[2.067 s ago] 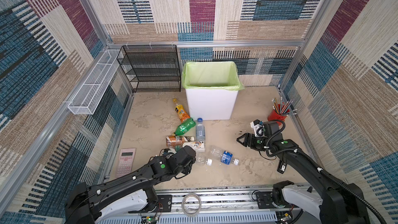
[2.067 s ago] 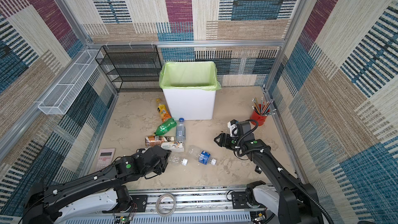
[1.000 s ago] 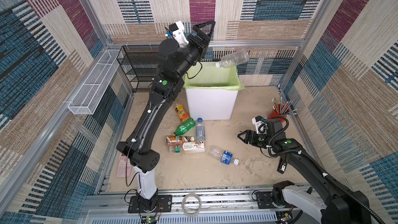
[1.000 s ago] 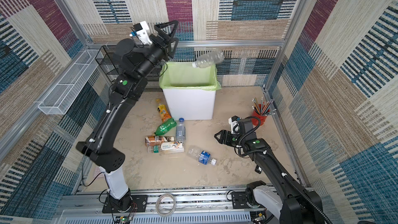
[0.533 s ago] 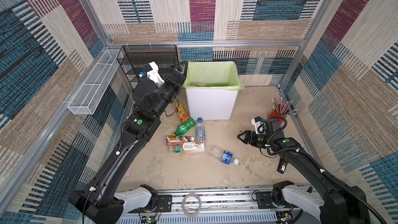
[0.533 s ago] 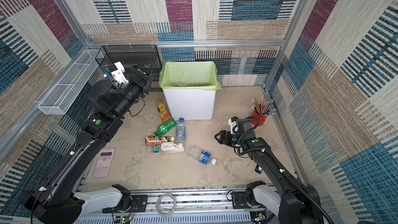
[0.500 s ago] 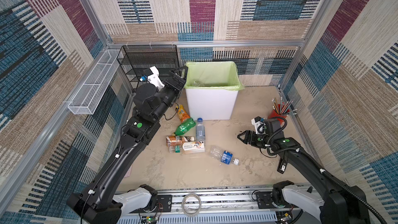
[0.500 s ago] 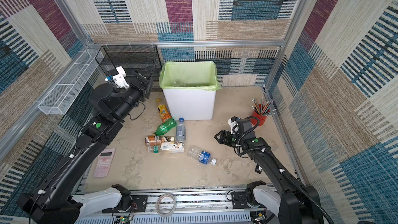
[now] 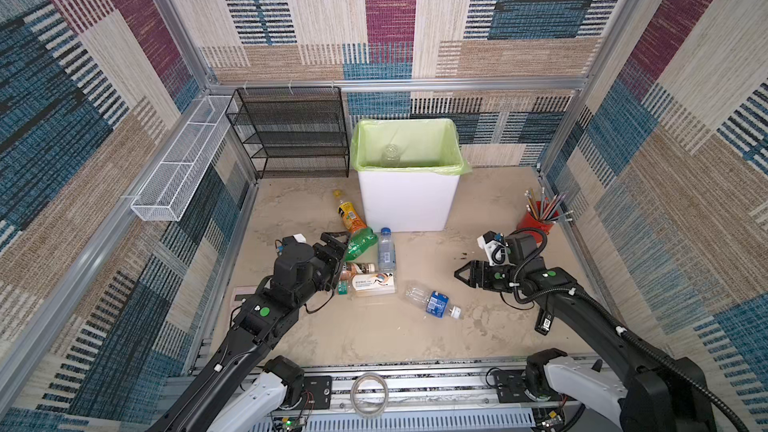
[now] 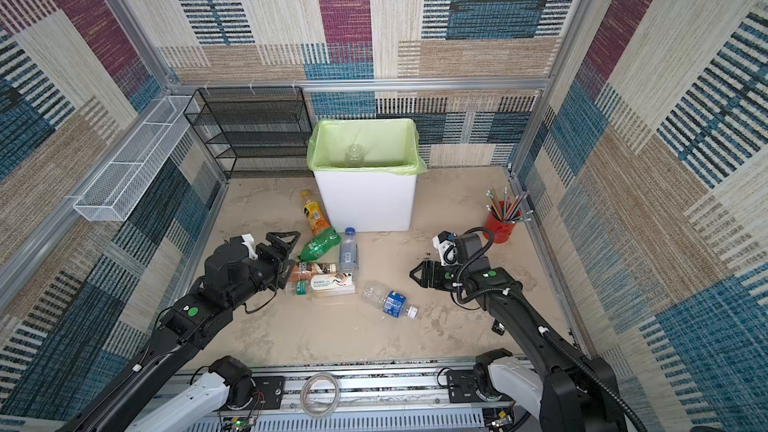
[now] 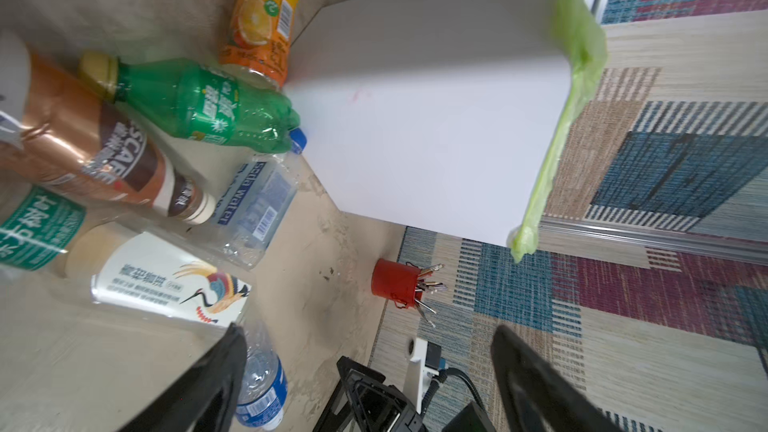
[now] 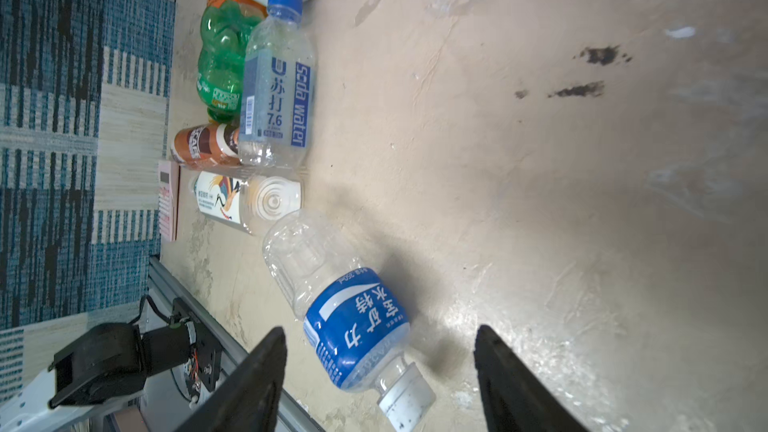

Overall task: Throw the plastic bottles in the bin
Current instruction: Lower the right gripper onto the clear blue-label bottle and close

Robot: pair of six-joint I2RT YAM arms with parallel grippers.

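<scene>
The white bin (image 9: 409,201) with a green bag stands at the back of the floor in both top views, and a clear bottle (image 9: 390,155) lies inside it. Several plastic bottles lie in a heap in front of it: orange (image 9: 351,214), green (image 9: 360,241), soda water (image 9: 386,249), brown (image 9: 359,268) and white-labelled (image 9: 372,284). My left gripper (image 9: 337,241) hangs open and empty just left of the heap. A blue-labelled clear bottle (image 12: 353,317) lies apart. My right gripper (image 12: 379,329) is open, hovering beyond and to the right of that bottle without touching.
A black mesh rack (image 9: 291,130) and a white wire basket (image 9: 178,168) line the back left. A red cup of pencils (image 9: 538,220) stands by the right wall. A pink calculator (image 9: 239,295) lies under my left arm.
My left arm has swung down from above the bin to the floor beside the bottle heap. The clear bottle that was in the air now lies in the bin. The right arm has hardly moved.
</scene>
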